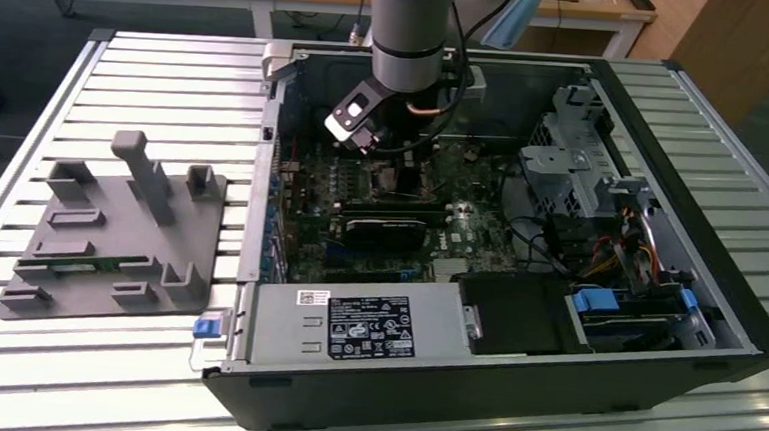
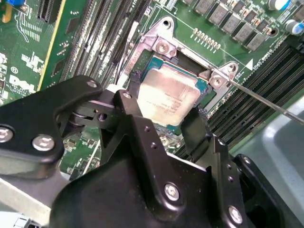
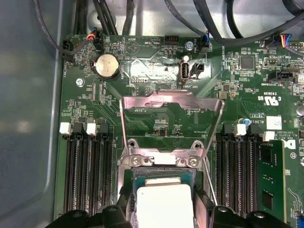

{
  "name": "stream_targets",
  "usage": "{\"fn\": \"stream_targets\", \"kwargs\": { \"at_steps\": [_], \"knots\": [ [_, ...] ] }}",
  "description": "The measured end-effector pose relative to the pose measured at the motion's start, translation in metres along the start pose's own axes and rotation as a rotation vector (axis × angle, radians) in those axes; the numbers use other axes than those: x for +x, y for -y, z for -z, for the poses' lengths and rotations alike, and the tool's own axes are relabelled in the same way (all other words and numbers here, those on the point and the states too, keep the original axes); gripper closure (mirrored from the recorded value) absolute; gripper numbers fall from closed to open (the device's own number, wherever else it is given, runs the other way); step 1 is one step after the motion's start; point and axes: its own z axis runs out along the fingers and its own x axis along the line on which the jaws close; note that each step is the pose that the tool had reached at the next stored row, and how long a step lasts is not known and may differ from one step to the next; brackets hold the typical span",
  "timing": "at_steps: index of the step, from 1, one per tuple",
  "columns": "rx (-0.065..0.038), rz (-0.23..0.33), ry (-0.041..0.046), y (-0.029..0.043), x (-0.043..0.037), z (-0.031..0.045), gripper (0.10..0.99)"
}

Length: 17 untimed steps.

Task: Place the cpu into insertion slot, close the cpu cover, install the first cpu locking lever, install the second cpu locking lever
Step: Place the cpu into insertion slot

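Observation:
The cpu [image 2: 168, 97] [image 3: 164, 202], a small square chip with a silvery-tan face, lies level in the insertion slot [image 2: 159, 45] [image 3: 164, 161] on the green motherboard. My gripper [image 2: 164, 104] [image 3: 164, 205] hangs right over it, its black fingers [image 2: 129, 92] open on either side of the chip. The cpu cover [image 3: 171, 97], a silver frame with a cut-out centre, stands raised behind the slot. A thin wire locking lever [image 2: 266, 102] sticks out to one side, unlatched. In the exterior view the gripper [image 1: 385, 160] reaches down into the open computer case.
Memory slots [image 3: 88, 171] flank the socket on both sides. A black graphics card [image 1: 391, 226] lies just in front of it, with the power supply [image 1: 357, 329] at the case's front. The drive cage [image 1: 582, 167] and cables fill the exterior view's right. A grey fixture [image 1: 116, 229] sits on the table.

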Motion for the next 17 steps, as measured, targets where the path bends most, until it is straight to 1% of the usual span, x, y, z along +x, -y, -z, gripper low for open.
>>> {"fn": "stream_targets", "kwargs": {
  "at_steps": [2,5,8,9,11,12,13,17],
  "knots": [
    [0.000,0.000,-0.0001,0.0000,0.0000,0.0002,0.478],
    [0.000,0.000,-0.0018,-0.0001,0.0000,0.0024,0.478],
    [0.000,0.000,-0.0021,-0.0002,0.0000,0.0024,0.478],
    [0.000,0.000,-0.0019,-0.0002,0.0000,0.0025,0.494],
    [0.000,0.000,-0.0012,-0.0002,-0.0001,0.0027,0.494],
    [0.000,0.000,-0.0013,-0.0002,-0.0001,0.0027,0.541],
    [0.000,0.000,-0.0015,-0.0004,0.0000,0.0029,0.541],
    [0.003,-0.003,-0.0013,-0.0010,0.0001,0.0074,0.545]
  ]
}}
